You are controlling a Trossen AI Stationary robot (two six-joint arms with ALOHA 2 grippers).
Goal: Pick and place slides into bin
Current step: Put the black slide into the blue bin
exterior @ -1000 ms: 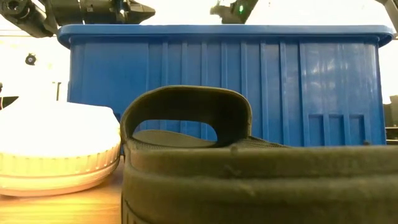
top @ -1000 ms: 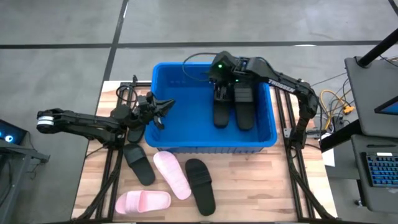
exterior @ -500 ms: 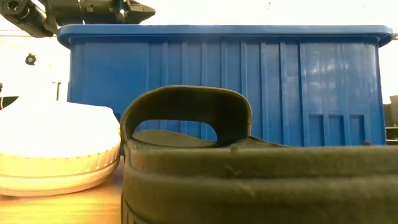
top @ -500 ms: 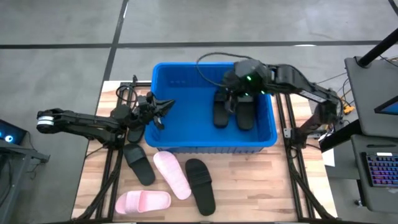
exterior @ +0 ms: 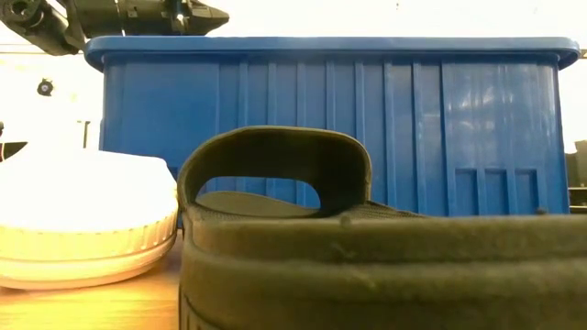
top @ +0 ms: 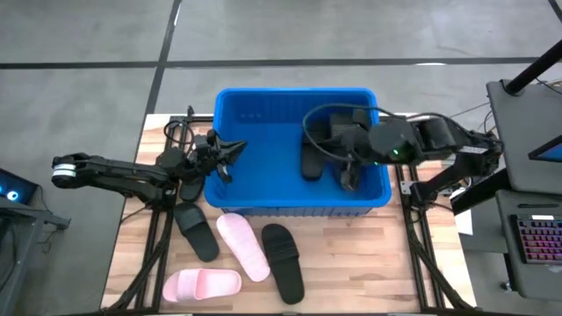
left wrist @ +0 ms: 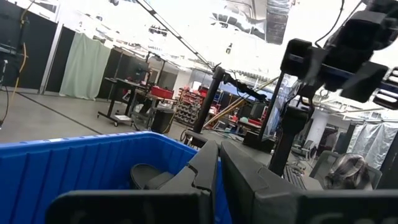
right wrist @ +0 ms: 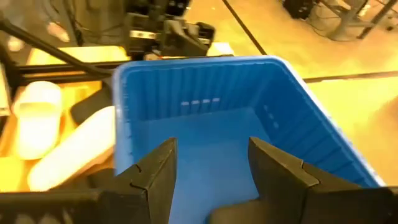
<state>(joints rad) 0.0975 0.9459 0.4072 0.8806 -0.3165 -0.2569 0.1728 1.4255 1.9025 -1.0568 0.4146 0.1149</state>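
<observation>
The blue bin (top: 263, 189) stands at the table's far middle, with two black slides (top: 313, 158) lying side by side on its floor. My right gripper (top: 349, 167) hangs open and empty over the bin's right half, above the right-hand slide (top: 347, 175). My left gripper (top: 230, 156) waits shut at the bin's left rim, above the rim in the low view (exterior: 194, 14). On the table in front of the bin lie a black slide (top: 195, 230), a pink one (top: 244, 246), another black one (top: 283, 262) and another pink one (top: 202, 283).
Another black slide (top: 189, 188) lies partly under my left arm, beside the bin's left wall. Cables (top: 180, 132) lie at the far left corner. A desk with a keyboard (top: 536, 241) stands beyond the table's right edge. In the low view a black slide (exterior: 367, 257) fills the foreground.
My right gripper has drawn back from over the left-hand black slide in the bin toward the table's right and near edges, turning so that it points toward the left. Both black slides in the bin stay where they were.
</observation>
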